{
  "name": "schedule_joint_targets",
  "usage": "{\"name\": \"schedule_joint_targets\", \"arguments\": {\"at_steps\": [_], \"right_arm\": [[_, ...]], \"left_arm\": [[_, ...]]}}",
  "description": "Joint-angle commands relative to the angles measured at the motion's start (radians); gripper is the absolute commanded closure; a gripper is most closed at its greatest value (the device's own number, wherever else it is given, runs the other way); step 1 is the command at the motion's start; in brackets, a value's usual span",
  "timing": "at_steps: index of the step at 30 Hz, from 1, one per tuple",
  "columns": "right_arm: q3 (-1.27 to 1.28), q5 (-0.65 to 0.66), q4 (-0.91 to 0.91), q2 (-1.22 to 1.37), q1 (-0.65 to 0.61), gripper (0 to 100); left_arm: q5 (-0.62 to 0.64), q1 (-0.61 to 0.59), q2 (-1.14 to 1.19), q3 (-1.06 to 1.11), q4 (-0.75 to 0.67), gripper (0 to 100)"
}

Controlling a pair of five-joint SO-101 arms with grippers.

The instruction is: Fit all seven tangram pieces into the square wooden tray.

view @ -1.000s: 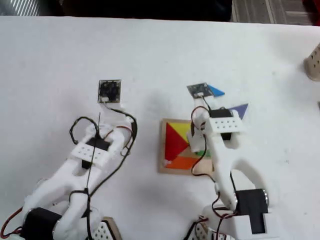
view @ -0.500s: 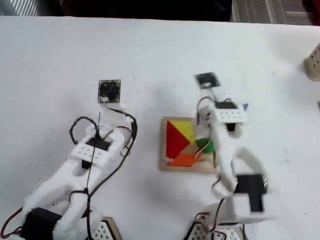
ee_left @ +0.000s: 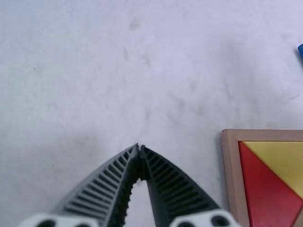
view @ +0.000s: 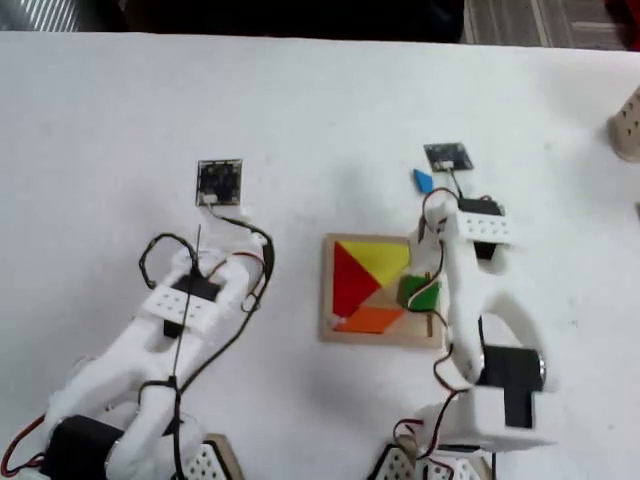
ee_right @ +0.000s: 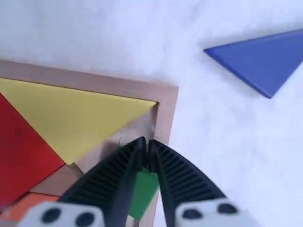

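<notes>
Tips pinched together, right claw (ee_right: 147, 143) is hovering over tray (ee_right: 167, 111) corner; left claw (ee_left: 138, 150), also closed, is hanging above desk (ee_left: 142, 71).

left tool (ee_left: 140, 150) pinched closed | right tool (ee_right: 147, 144) pinched closed, pointing down

A tan perforated object (view: 628, 125) stands on the white table (view: 100, 120).
</notes>
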Motion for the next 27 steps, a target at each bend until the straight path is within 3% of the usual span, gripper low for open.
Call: {"name": "schedule_joint_targets", "arguments": {"at_steps": [1, 8, 12, 16, 21, 27], "right_arm": [[-0.023, -0.014, 0.024, -0.131, 0.005, 98.1], [0.014, -0.020, 0.154, -0.302, 0.061, 98.1], [0.147, -0.008, 0.130, -0.297, 0.101, 98.1], [0.269, 0.048, 0.094, -0.318, 0.039, 98.1], [0.321, 0.020, 0.108, -0.394, -0.051, 98.1], [0.376, 0.025, 0.067, -0.403, -0.065, 98.1]], "left_arm": [[-0.012, 0.008, -0.030, -0.015, -0.011, 98], [-0.012, 0.008, -0.030, -0.015, -0.011, 98], [-0.012, 0.007, -0.030, -0.015, -0.011, 98], [-0.012, 0.010, -0.030, -0.017, -0.011, 98], [-0.012, 0.007, -0.030, -0.015, -0.011, 98], [-0.012, 0.007, -0.030, -0.015, -0.011, 98]]}}
